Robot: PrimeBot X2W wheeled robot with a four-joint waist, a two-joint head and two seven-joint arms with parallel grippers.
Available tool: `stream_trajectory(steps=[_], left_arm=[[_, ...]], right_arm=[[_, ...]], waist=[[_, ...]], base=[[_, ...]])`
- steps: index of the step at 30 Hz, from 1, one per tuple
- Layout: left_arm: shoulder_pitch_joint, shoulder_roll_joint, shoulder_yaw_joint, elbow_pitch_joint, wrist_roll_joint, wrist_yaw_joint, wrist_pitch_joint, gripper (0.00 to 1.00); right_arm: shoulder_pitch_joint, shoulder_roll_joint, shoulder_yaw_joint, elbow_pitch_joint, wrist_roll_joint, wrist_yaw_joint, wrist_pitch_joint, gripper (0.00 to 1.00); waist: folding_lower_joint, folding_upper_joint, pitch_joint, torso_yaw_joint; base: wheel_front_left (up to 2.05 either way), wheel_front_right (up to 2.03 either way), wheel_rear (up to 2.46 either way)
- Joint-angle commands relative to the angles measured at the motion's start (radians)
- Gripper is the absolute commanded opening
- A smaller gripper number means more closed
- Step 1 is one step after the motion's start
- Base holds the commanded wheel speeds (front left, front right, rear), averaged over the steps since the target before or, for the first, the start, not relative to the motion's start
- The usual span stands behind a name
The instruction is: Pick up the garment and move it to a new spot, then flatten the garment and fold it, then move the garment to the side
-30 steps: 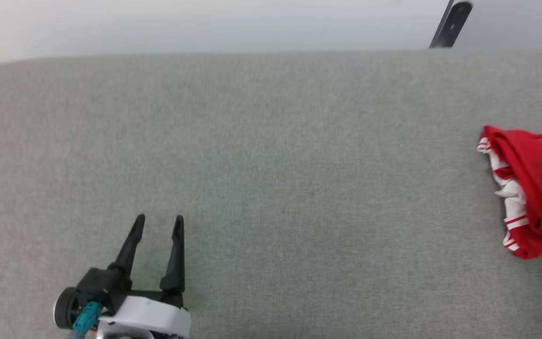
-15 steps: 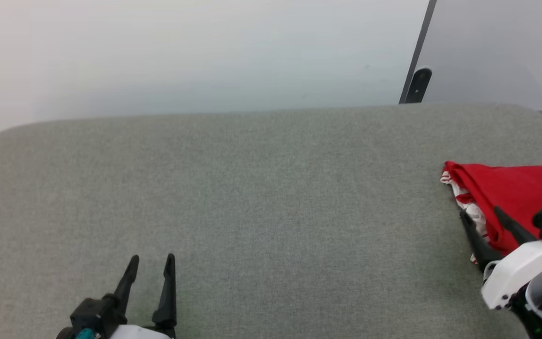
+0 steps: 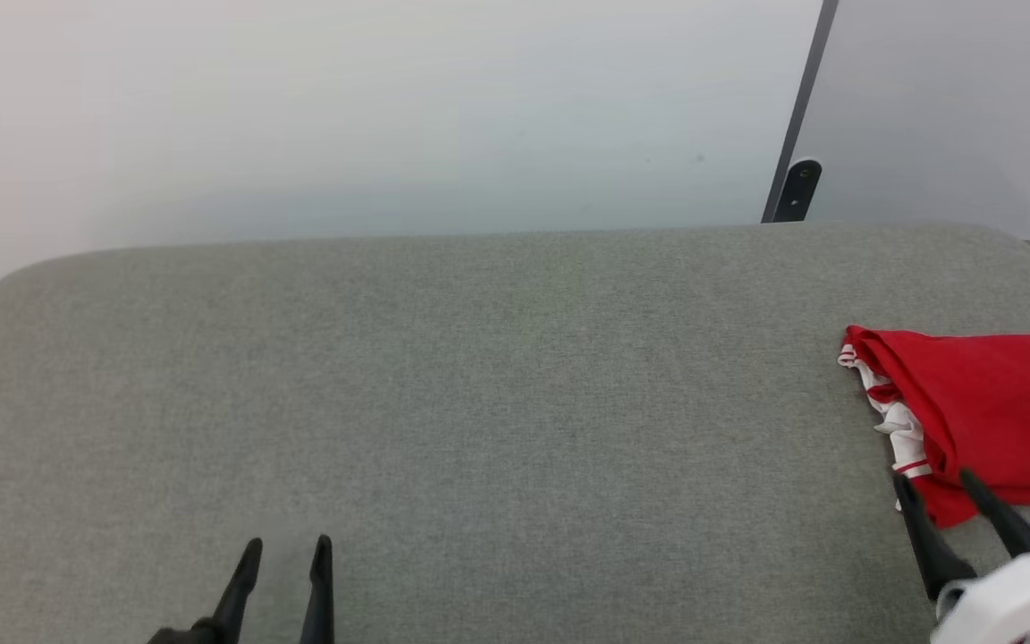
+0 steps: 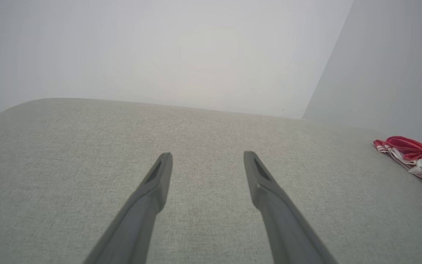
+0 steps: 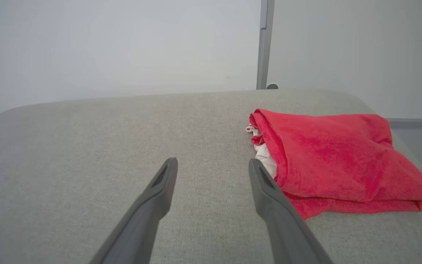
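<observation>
The garment is a red T-shirt, folded into a flat bundle, with white and striped sleeve ends peeking out on its left side. It lies at the right end of the grey cushioned surface. In the right wrist view the garment sits just right of my fingers. My right gripper stands open just in front of the garment's near corner, holding nothing. My left gripper is open at the lower left, far from the garment, over bare fabric.
A pale wall rises behind the cushioned surface. A dark post with a bracket stands at the back right. The surface has rounded far corners, and its right edge runs close beside the garment.
The head camera has tilted up, bringing wall into view. My right gripper has drawn back from over the garment to just in front of it. The garment lies still.
</observation>
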Motion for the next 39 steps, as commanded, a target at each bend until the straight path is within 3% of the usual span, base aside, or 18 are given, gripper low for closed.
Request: stream_trajectory(steps=[1, 13, 37, 38, 39], left_arm=[[0.016, 0.002, 0.001, -0.011, 0.001, 0.000, 0.000, 1.00], [0.098, 0.011, 0.004, -0.128, -0.008, 0.029, 0.025, 1.00], [0.111, 0.020, -0.010, -0.151, -0.022, 0.054, 0.031, 1.00], [0.108, 0.017, -0.010, -0.150, -0.017, 0.053, 0.033, 0.00], [0.108, 0.017, -0.010, -0.147, -0.018, 0.052, 0.032, 0.00]], right_arm=[[0.030, 0.006, -0.010, -0.019, -0.010, -0.001, 0.008, 1.00], [0.163, 0.058, -0.087, -0.189, -0.047, -0.001, 0.092, 1.00], [0.143, 0.064, -0.065, -0.194, -0.042, -0.001, 0.100, 1.00], [0.149, 0.067, -0.067, -0.194, -0.048, 0.000, 0.101, 0.00], [0.149, 0.070, -0.066, -0.189, -0.047, 0.000, 0.100, 0.00]], waist=[[0.0000, 0.0000, 0.003, 0.006], [0.0000, 0.0000, 0.020, 0.011], [0.0000, 0.0000, 0.024, 0.001], [0.0000, 0.0000, 0.024, 0.001], [0.0000, 0.0000, 0.024, 0.000]], base=[[0.00, 0.00, 0.00], [0.00, 0.00, 0.00], [0.00, 0.00, 0.00], [0.00, 0.00, 0.00], [0.00, 0.00, 0.00]])
